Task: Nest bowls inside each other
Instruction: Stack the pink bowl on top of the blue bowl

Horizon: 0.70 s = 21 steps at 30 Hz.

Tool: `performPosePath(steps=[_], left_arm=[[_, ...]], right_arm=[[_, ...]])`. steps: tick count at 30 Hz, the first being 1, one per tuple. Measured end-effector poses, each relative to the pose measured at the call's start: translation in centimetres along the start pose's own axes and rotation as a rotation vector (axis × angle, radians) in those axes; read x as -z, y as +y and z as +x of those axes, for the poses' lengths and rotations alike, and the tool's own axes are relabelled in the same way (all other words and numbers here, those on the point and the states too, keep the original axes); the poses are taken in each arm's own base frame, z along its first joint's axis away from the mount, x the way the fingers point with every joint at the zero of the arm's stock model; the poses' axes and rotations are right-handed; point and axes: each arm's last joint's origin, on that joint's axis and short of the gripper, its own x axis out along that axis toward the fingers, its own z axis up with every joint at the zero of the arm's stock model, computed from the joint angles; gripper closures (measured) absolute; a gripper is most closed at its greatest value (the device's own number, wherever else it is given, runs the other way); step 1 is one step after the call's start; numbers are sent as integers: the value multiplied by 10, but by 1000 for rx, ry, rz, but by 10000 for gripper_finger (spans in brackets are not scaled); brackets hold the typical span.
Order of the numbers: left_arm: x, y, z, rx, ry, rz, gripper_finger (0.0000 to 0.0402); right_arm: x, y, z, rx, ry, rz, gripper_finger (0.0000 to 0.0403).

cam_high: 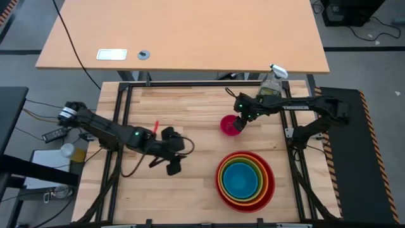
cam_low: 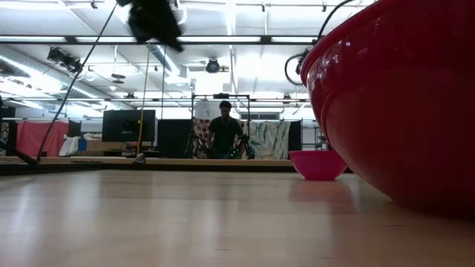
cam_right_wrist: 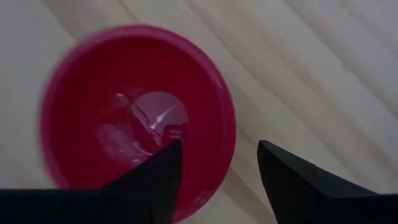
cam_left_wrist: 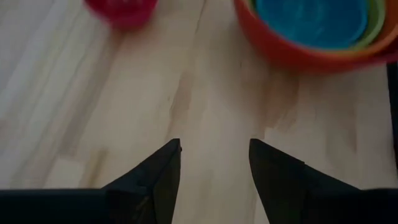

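A small pink bowl [cam_high: 230,125] stands on its base on the wooden table [cam_high: 190,190], right of the middle; the low view shows it too [cam_low: 319,165]. My right gripper [cam_right_wrist: 217,149] hangs open over the pink bowl [cam_right_wrist: 134,118]. One finger is above its inside and the other is outside its rim. A stack of nested bowls [cam_high: 245,180], red outermost and blue innermost, sits near the front right. My left gripper [cam_left_wrist: 214,149] is open over bare wood left of the stack [cam_left_wrist: 311,31], and it also shows in the high view [cam_high: 174,157]. My right gripper comes at the pink bowl from above, slanting down, its fingers astride the rim [cam_right_wrist: 229,134] on the side toward the right arm. Whether a finger touches the rim, I cannot tell. The bowl stays on the table.
A spray bottle [cam_high: 273,81] stands at the table's far right edge. A thin red tag sticks up from the left arm. Black frame rails [cam_high: 124,107] run along the table's sides. Bare wood lies between the two arms. A person [cam_low: 225,130] stands far behind the table.
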Motion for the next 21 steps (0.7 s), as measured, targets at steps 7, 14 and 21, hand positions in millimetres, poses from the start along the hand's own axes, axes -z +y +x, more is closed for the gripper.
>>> performPosePath(steps=[7,14,21], left_arm=[[28,2,-5,34,-1,-80,210],[31,-4,-9,64,-12,-67,210],[30,-6,-10,77,-29,-60,210]], right_arm=[[0,-3,27,10,92,-22,246],[-1,-2,36,-24,113,-15,346],[-1,-1,14,-68,71,-23,387]])
